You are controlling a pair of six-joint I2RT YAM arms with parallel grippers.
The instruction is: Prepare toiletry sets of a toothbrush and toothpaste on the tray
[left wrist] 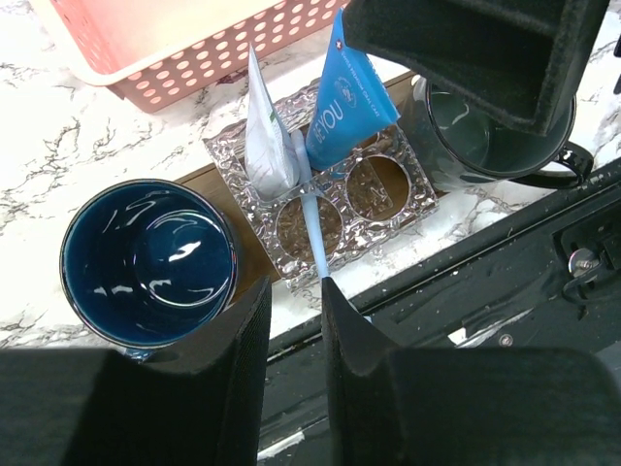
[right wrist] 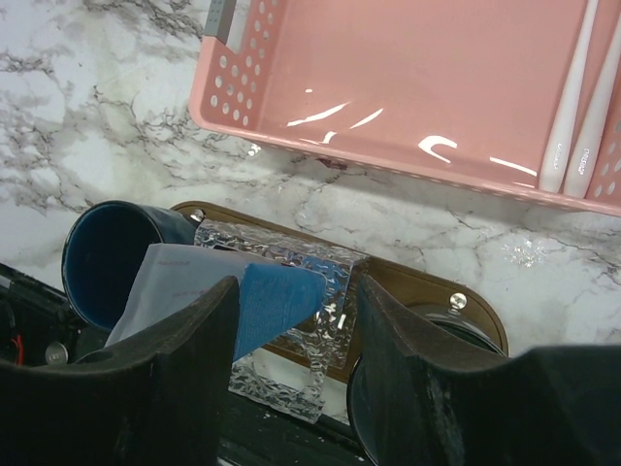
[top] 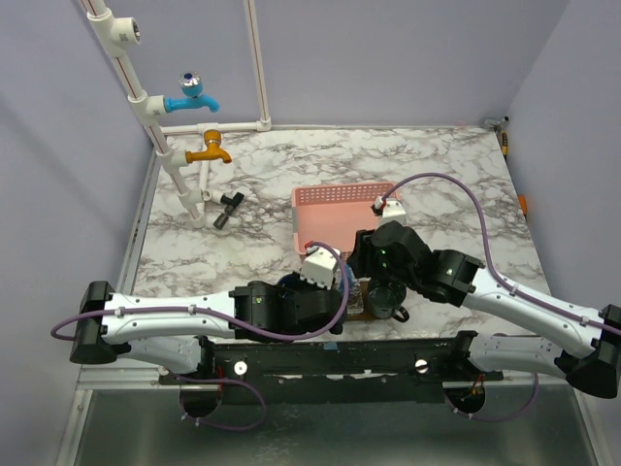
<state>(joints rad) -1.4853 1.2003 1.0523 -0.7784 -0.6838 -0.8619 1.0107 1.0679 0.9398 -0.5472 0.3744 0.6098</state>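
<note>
A dark brown wooden tray (right wrist: 417,282) lies at the table's near edge, carrying a clear textured holder (left wrist: 417,199). In the holder stand a blue toothpaste tube (left wrist: 344,107), a grey-white tube (left wrist: 267,146) and a light-blue toothbrush (left wrist: 312,218). My left gripper (left wrist: 294,286) hovers just above the toothbrush's end. Its jaws stand narrowly apart with nothing between them, and the handle runs up behind the right fingertip (left wrist: 335,301). My right gripper (right wrist: 297,282) is open around the blue tube (right wrist: 277,301), which leans at its left finger and stays apart from the right one.
A dark blue cup (left wrist: 146,262) stands on the tray's left end and a dark mug (left wrist: 485,146) on its right end. Behind the tray is the pink basket (right wrist: 437,87) with two white toothbrushes (right wrist: 572,97). Blue tap (top: 189,97) and orange tap (top: 212,150) stand far left.
</note>
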